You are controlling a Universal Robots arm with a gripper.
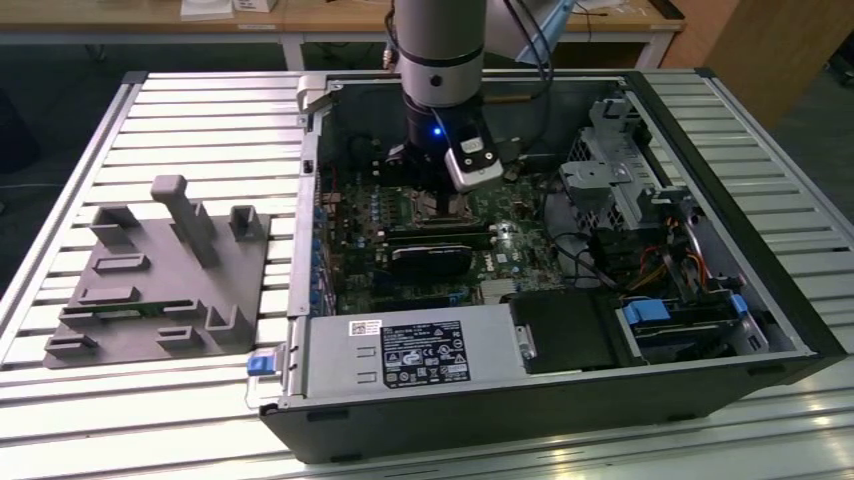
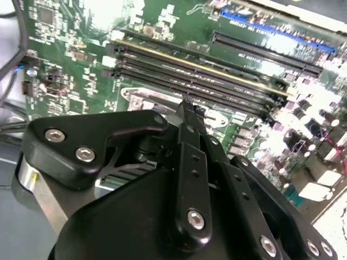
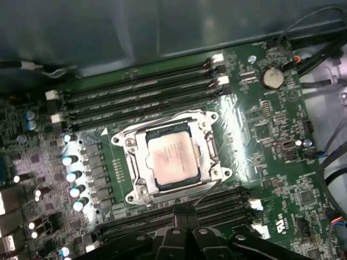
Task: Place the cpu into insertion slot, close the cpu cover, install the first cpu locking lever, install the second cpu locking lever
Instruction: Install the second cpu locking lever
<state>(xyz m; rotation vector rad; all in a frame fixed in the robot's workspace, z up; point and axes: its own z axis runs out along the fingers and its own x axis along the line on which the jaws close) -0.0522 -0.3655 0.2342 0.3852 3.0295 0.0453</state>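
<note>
In the first wrist view the cpu (image 3: 169, 158), a dull grey-bronze square, lies flat in the insertion slot (image 3: 129, 142) on the green board. The silvery cpu cover (image 3: 142, 174) lies down around it as a frame. A thin wire lever (image 3: 205, 194) runs along the socket's edge nearest my fingers. My gripper (image 3: 184, 210) is just beside that edge, its two black fingers pressed together and shut, with nothing seen between them. In the second wrist view the gripper (image 2: 187, 104) points down at the socket's metal rim (image 2: 142, 96). The exterior view has the arm (image 1: 441, 60) standing over the socket inside the open computer case.
Memory slots (image 3: 135, 93) flank the socket on both sides. A black card (image 1: 430, 258) lies just in front of it, with the power supply (image 1: 400, 352) nearer the front and drive bays (image 1: 667, 320) at the exterior view's right. A grey fixture (image 1: 160, 280) sits on the slatted table.
</note>
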